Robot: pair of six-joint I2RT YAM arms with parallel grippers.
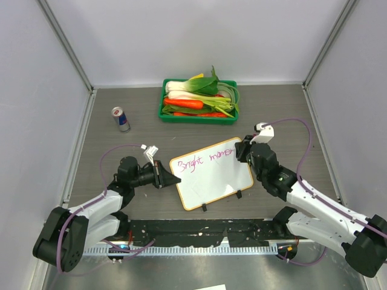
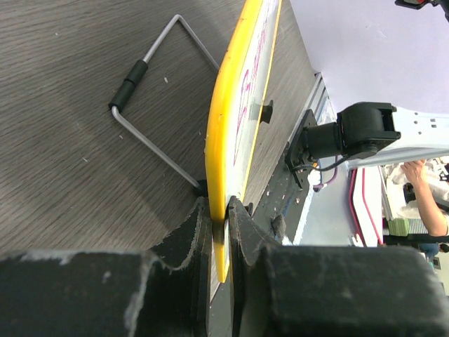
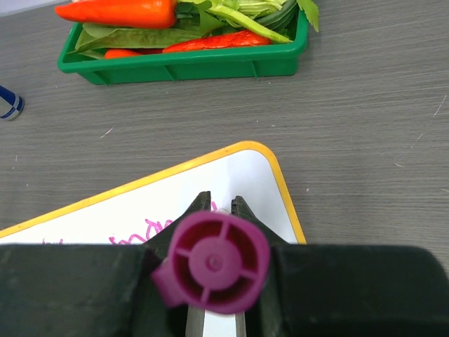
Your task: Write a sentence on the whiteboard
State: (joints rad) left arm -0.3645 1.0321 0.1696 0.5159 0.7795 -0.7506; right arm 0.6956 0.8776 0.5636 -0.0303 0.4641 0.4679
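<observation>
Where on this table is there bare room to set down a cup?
Bare table lies right of the tray, and between the can and the tray. Crowded around the whiteboard: left gripper clamps its edge, right gripper holds a marker at its far corner.

whiteboard [image 1: 211,175] between left gripper [image 1: 169,179] and right gripper [image 1: 243,151] holding marker [image 3: 214,263], tray [image 1: 196,119] behind, can [image 1: 120,118] rear left

The whiteboard [image 1: 211,172] has a smooth, glossy white face and a yellow rim that looks like plastic. The desk [image 1: 290,121] is matt grey with a wood grain. The stand [image 2: 130,84] is bare metal wire with a black sleeve; the tray [image 3: 182,69] and the marker [image 3: 214,263] are smooth plastic
</observation>
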